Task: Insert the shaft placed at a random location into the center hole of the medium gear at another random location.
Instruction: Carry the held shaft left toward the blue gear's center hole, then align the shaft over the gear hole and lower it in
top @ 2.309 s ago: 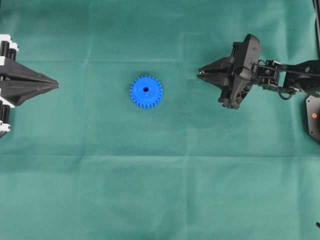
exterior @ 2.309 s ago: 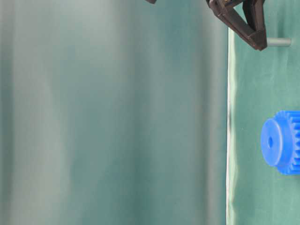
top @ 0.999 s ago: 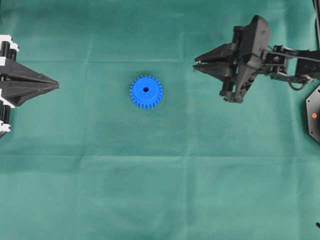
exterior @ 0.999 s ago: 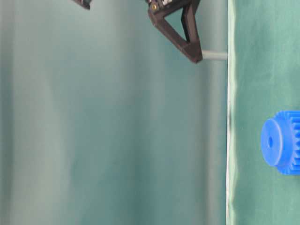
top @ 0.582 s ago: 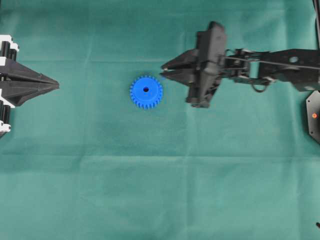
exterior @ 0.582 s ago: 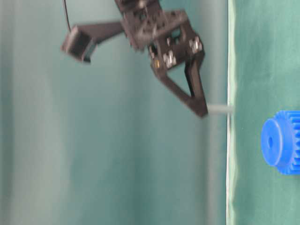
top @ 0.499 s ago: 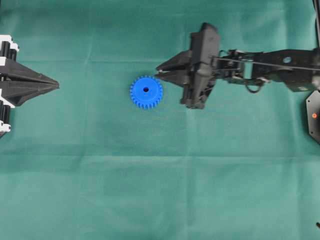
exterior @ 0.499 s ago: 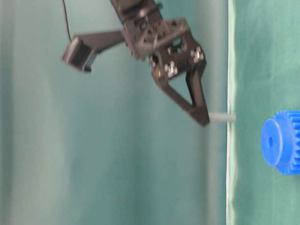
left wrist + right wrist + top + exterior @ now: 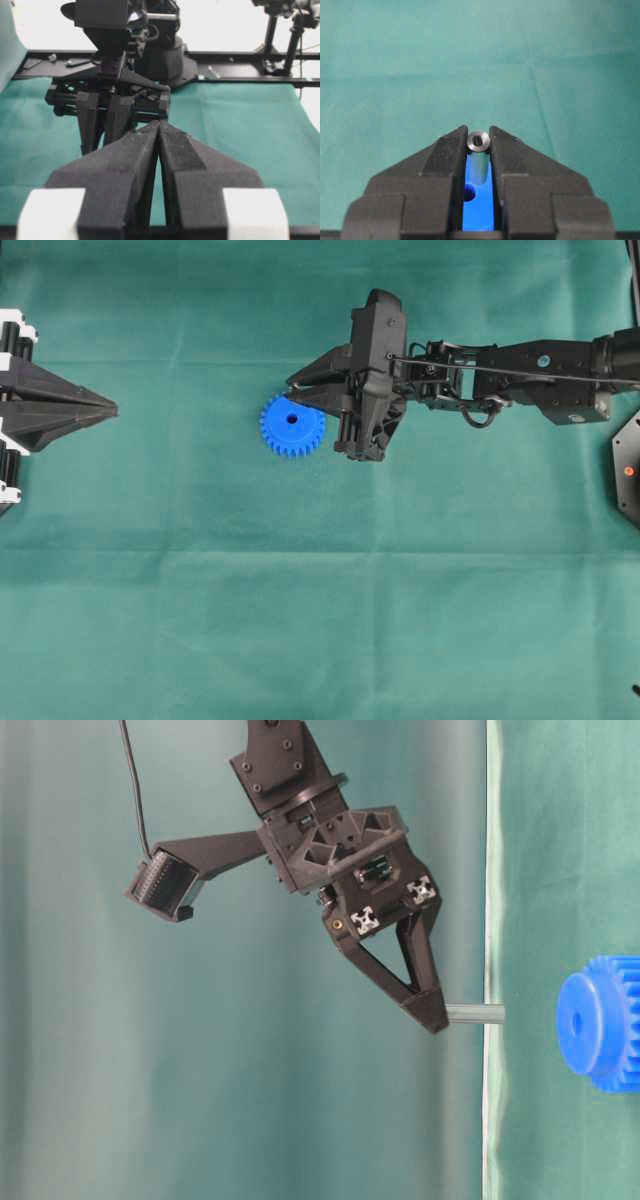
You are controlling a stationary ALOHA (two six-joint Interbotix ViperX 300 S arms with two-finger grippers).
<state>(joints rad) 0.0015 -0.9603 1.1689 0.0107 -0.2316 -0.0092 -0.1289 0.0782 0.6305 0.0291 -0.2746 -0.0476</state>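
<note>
The right pincer (image 9: 478,145) is clamped on the short silvery-grey metal shaft (image 9: 478,157), suspended above the bright blue plastic toothed gear (image 9: 292,424), which lies flat on the green-clothed worktop (image 9: 320,590). The left pincer (image 9: 159,127) rests closed at the worktop's left edge, holding nothing.

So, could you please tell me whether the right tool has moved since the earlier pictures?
Yes. In the overhead view the right tool, shut on the shaft, has moved leftward to the upper right edge of the unmoved medium gear.
</note>
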